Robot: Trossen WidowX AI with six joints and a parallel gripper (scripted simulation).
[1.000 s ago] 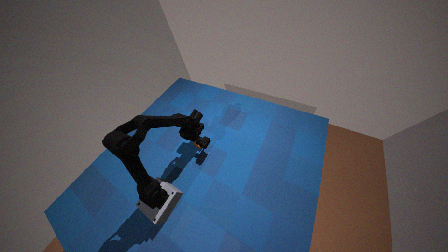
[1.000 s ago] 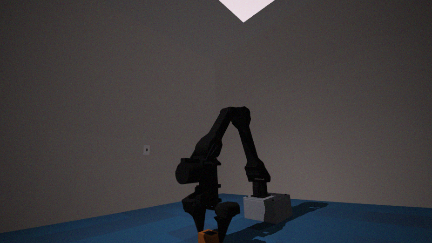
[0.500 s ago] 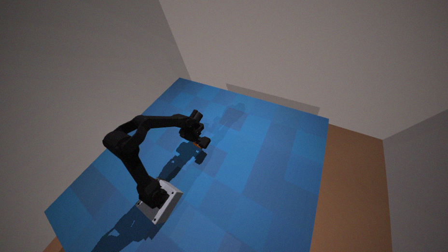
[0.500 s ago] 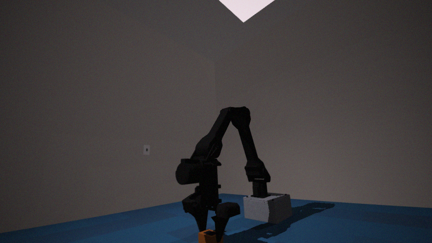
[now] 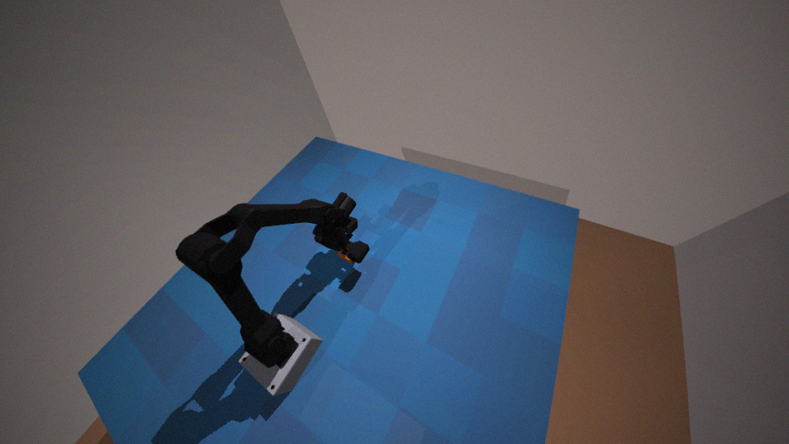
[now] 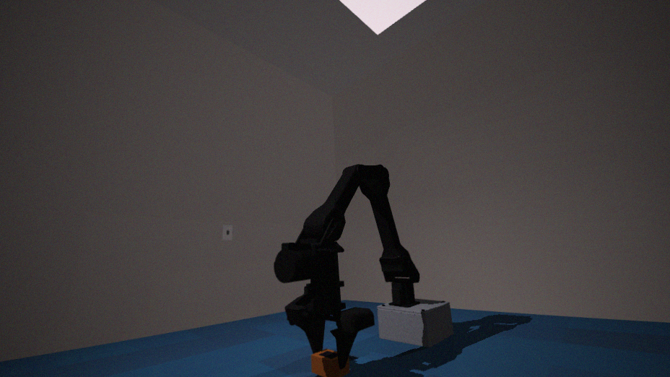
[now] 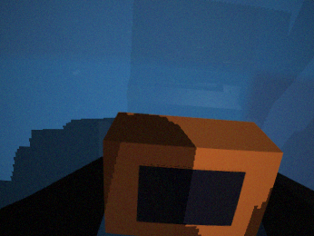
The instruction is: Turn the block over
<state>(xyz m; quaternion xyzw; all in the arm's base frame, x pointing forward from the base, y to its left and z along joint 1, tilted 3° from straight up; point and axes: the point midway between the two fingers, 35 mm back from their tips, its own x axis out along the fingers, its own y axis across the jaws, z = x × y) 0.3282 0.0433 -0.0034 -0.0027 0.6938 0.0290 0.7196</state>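
An orange block (image 5: 345, 256) (image 6: 323, 365) (image 7: 250, 136) sits low at the table, with a dark square mark on its upper side. The mark faces up in the exterior view and faces the camera in the wrist view. My gripper (image 6: 331, 358) (image 7: 185, 172) points down and is shut on the block, one finger on each side. In the top view the fingers and wrist hide much of the block. The block's underside is hidden, so I cannot tell whether it touches the table (image 5: 496, 309) (image 6: 187, 349).
The arm's light grey base (image 5: 298, 359) (image 6: 400, 324) stands on the blue patchwork table top, behind the gripper in the exterior view. The arm's dark shadow lies across the table. The table's right edge borders a brown floor (image 5: 623, 331) in the top view.
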